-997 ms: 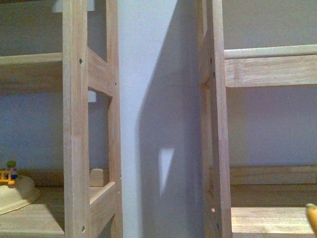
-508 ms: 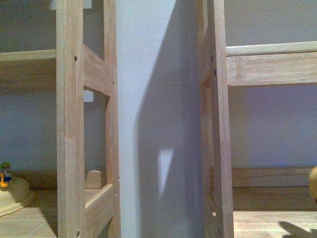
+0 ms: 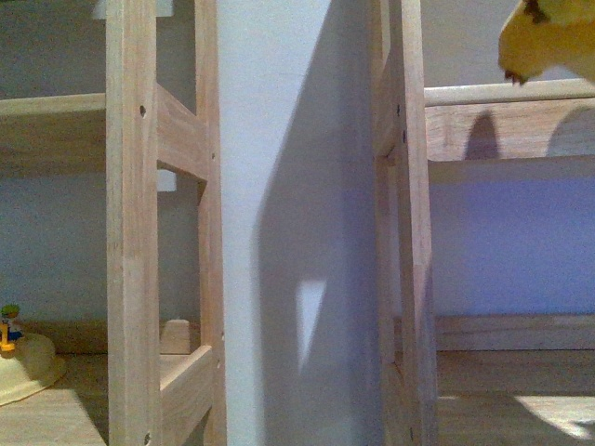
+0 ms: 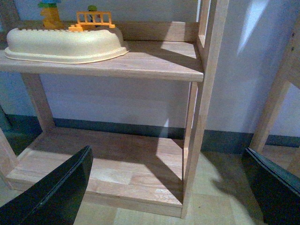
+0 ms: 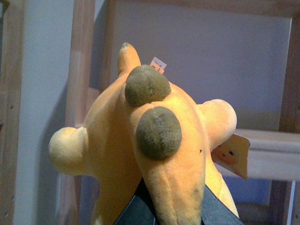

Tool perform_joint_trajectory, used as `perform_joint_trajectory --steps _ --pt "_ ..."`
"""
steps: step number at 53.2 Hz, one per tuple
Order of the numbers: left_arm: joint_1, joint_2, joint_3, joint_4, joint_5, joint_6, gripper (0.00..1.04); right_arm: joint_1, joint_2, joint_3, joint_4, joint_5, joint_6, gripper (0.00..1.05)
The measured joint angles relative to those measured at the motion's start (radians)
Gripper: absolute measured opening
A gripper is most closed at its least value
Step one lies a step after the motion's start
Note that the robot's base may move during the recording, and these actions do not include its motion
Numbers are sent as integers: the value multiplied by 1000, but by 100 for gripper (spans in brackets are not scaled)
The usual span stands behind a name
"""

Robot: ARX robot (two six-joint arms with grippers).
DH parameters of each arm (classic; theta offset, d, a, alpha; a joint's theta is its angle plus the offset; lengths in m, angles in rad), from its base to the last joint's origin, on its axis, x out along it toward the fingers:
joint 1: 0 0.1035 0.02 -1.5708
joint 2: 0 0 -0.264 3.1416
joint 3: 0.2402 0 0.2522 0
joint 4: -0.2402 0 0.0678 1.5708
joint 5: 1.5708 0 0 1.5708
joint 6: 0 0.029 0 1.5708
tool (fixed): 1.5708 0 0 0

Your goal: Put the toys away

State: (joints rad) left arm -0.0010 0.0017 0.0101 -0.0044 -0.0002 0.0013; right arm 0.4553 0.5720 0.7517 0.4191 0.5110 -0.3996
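1. In the front view we see only a yellow corner of the plush animal (image 3: pixel 547 39), cut off by the frame's top right edge, hanging above the right shelf board (image 3: pixel 509 125) and casting rounded shadows on it.
2. In the right wrist view we see the plush animal (image 5: pixel 159 154) close up: orange-yellow, with two olive-brown round bumps, rounded limbs to either side, a small tag behind it and a paper label with a printed face beside it.
3. Our right gripper (image 5: pixel 176 206) shows only as dark jaws at the frame edge, closed against the plush from both sides; the tips are hidden by the toy.
4. Our left gripper (image 4: pixel 164 187) holds its jaws wide apart with nothing between them, the dark fingers (image 4: pixel 56 192) cut off by the frame.
5. Beyond the left gripper we see a wooden shelf unit (image 4: pixel 140 63) carrying a pale yellow dome (image 4: pixel 65 42) with an orange fence piece (image 4: pixel 95 19) on top; the small figure (image 4: pixel 50 11) beside the fence is cropped and hard to read.
6. In the front view the same dome (image 3: pixel 26 364) sits left of the left wooden upright (image 3: pixel 130 223), partly cut off.
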Motion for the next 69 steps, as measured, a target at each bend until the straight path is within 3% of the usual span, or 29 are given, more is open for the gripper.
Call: perform_joint_trajectory --steps 12,27,35,52,63,69 --pt "0 0 0 0 0 0 98 -159 60 161 -69 -139 19 6" --pt "0 0 0 0 0 0 98 -615 140 349 -192 -513 356 6" --pt "0 0 0 0 0 0 98 -780 208 431 -178 -610 499 6" --pt "0 0 0 0 0 0 98 -897 429 581 -143 -640 649 6" --pt "0 0 0 0 0 0 98 -896 558 661 -128 -645 711 6" --pt "0 0 0 0 0 0 98 -840 664 735 -129 -634 731 6"
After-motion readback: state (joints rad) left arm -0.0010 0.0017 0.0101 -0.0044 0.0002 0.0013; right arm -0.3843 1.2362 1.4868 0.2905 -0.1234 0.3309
